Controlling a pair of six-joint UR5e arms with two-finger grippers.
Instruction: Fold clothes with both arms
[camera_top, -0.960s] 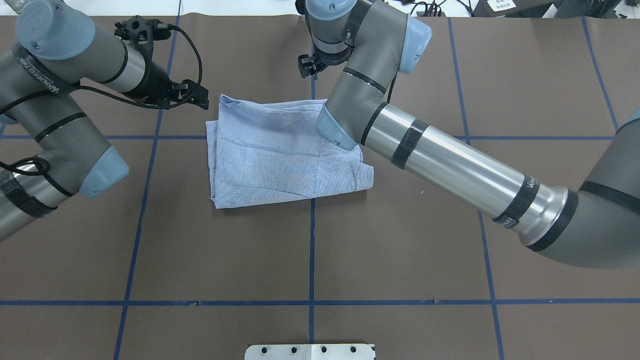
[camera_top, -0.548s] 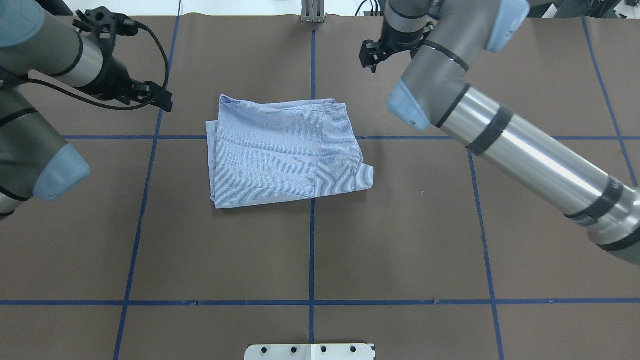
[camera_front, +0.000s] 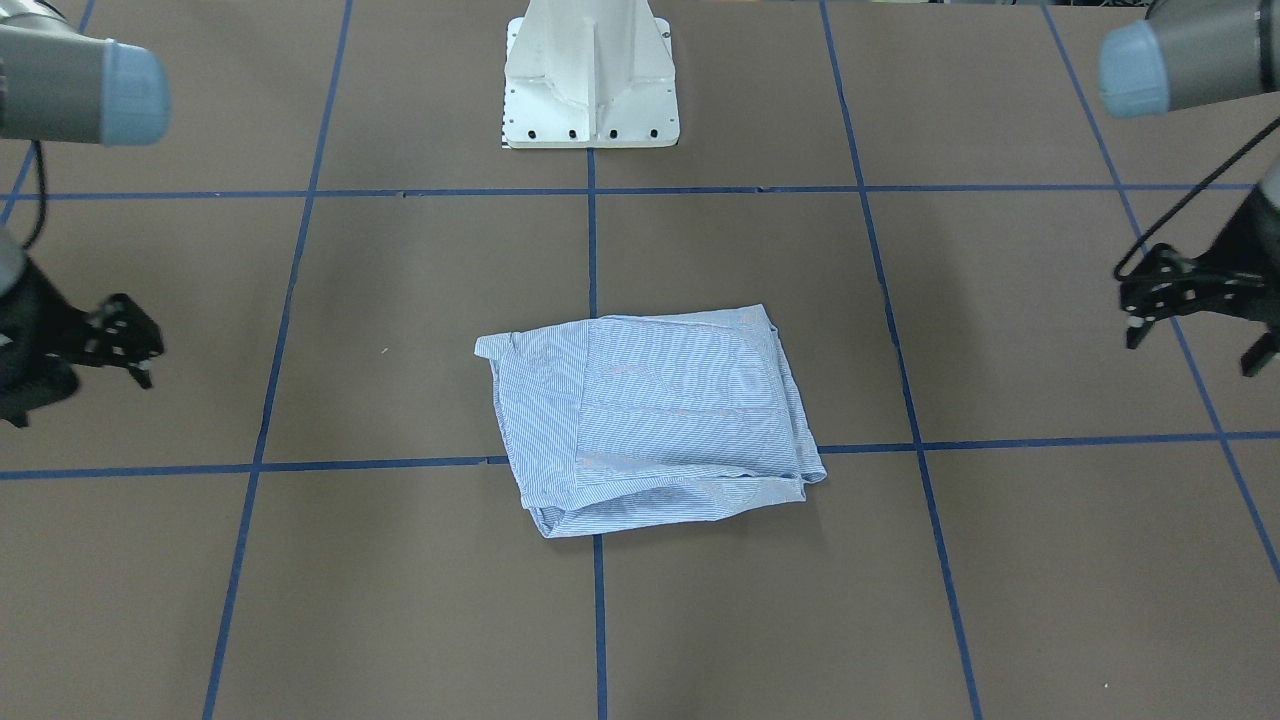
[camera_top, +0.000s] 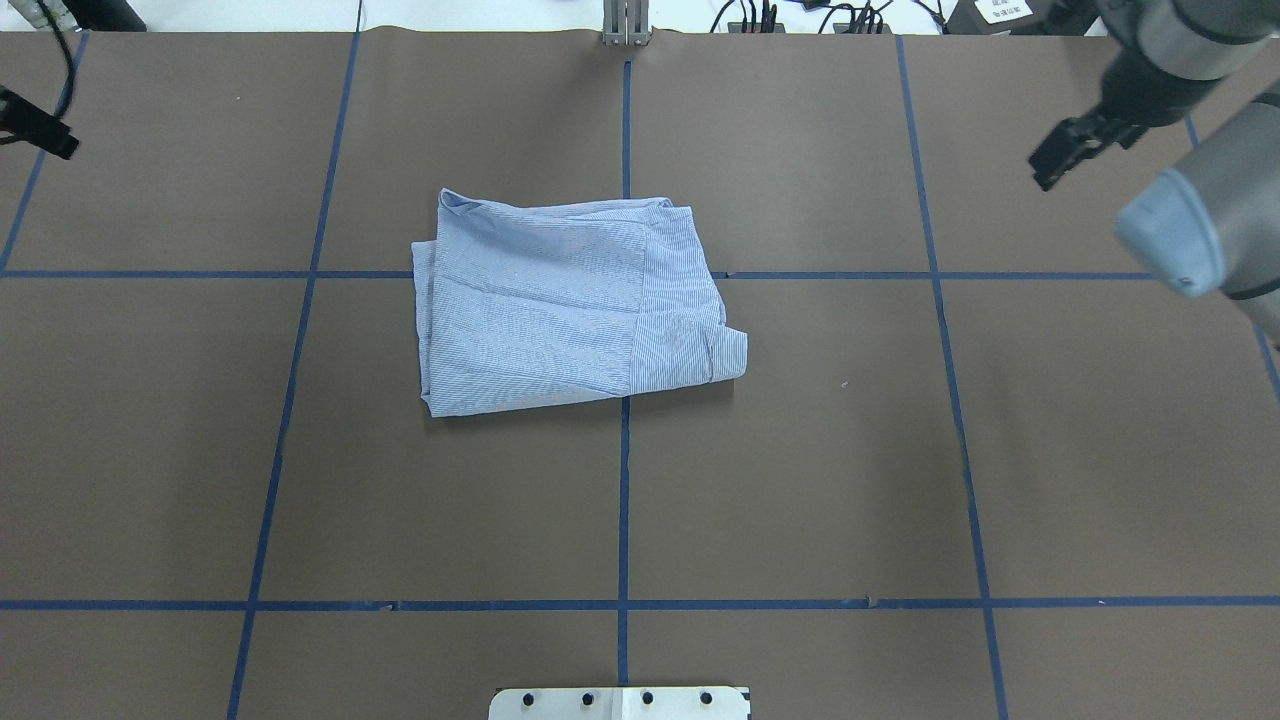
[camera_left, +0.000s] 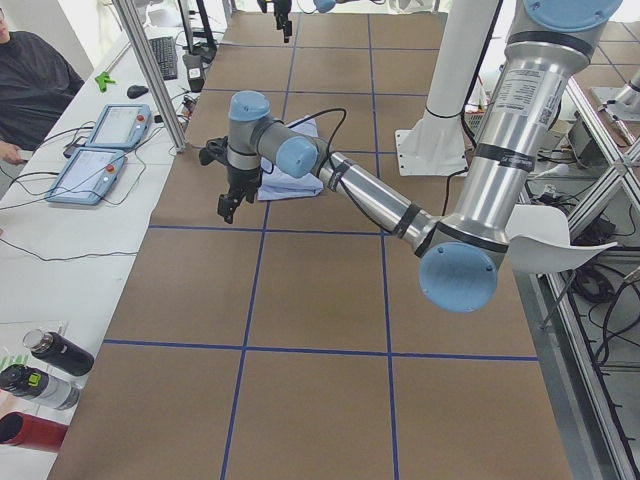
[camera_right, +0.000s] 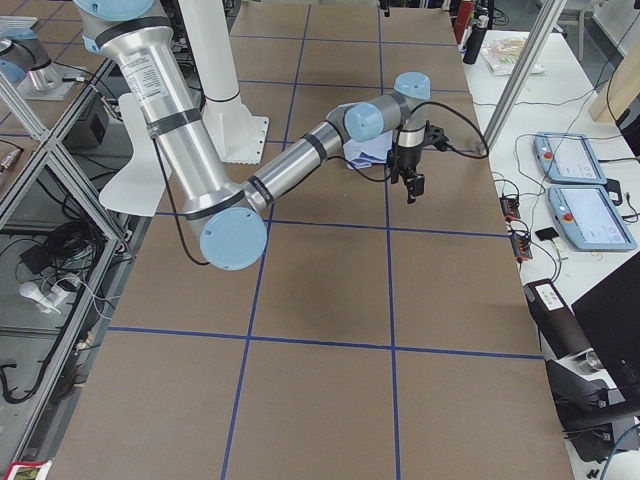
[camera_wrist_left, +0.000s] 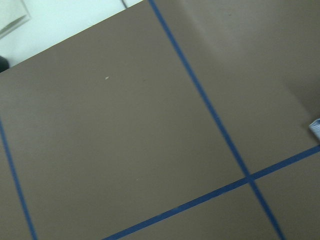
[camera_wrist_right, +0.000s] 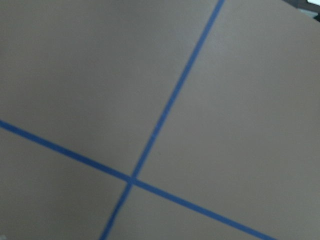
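Note:
The blue-and-white striped shirt (camera_top: 570, 300) lies folded into a rough rectangle at the table's middle, also clear in the front-facing view (camera_front: 650, 420). Nothing touches it. My left gripper (camera_front: 1195, 345) hovers far off to the shirt's left side, fingers spread, open and empty; the overhead view catches only its tip (camera_top: 38, 135) at the edge. My right gripper (camera_front: 130, 340) hangs equally far on the other side, open and empty, seen in the overhead view (camera_top: 1062, 158) at the back right. The left wrist view catches one shirt corner (camera_wrist_left: 315, 127); the right wrist view shows only tabletop.
Brown tabletop crossed by blue tape lines (camera_top: 622, 500). The white pedestal base (camera_front: 590, 90) stands at the robot's edge. Teach pendants (camera_left: 100, 150), bottles (camera_left: 50, 360) and a seated person (camera_left: 30, 80) are beyond the far edge.
Both arms have swung outward from beside the shirt's far edge to the table's left and right sides. The shirt has not moved.

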